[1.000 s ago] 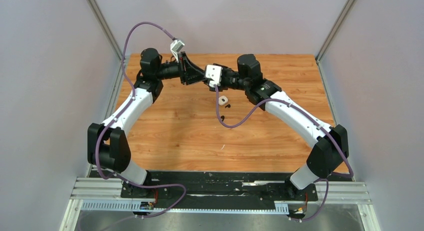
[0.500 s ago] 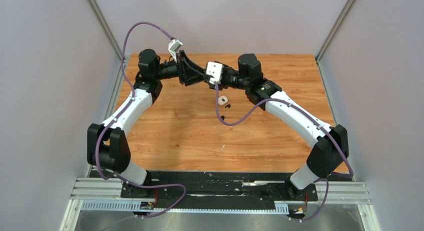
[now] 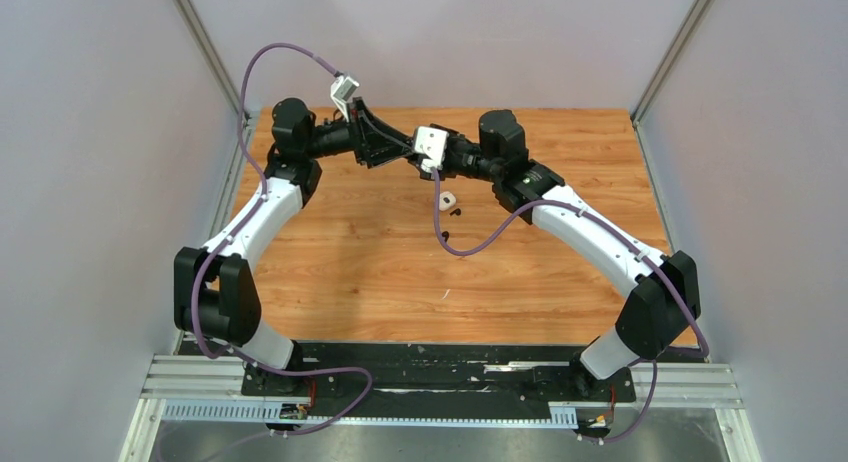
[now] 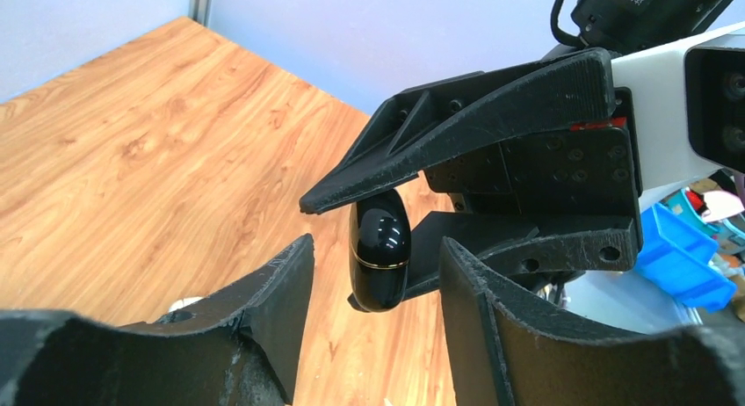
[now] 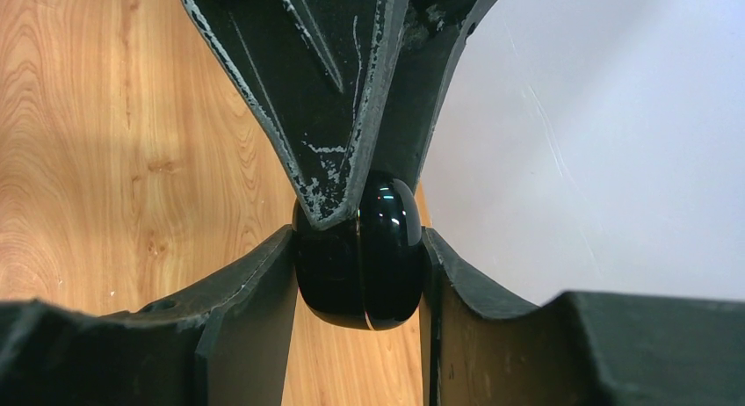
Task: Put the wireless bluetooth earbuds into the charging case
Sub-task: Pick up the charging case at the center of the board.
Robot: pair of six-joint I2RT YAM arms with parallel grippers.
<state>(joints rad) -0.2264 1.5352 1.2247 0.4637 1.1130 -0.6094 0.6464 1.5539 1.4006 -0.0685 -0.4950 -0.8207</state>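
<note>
Right hand (image 5: 358,248) is clenching the black charging case (image 5: 386,239) aloft near the counter's far edge. Left hand (image 4: 376,245) is hovering spread at it. Black earbuds (image 3: 455,212) are lying inward of that edge. Judgement: lid is needing gentle prying, no twisting.

text | left wrist view: faint white print on black housing (image 4: 648,3) at top edge — cut off, not readable | top view: none legible | right wrist view: none legible
</note>
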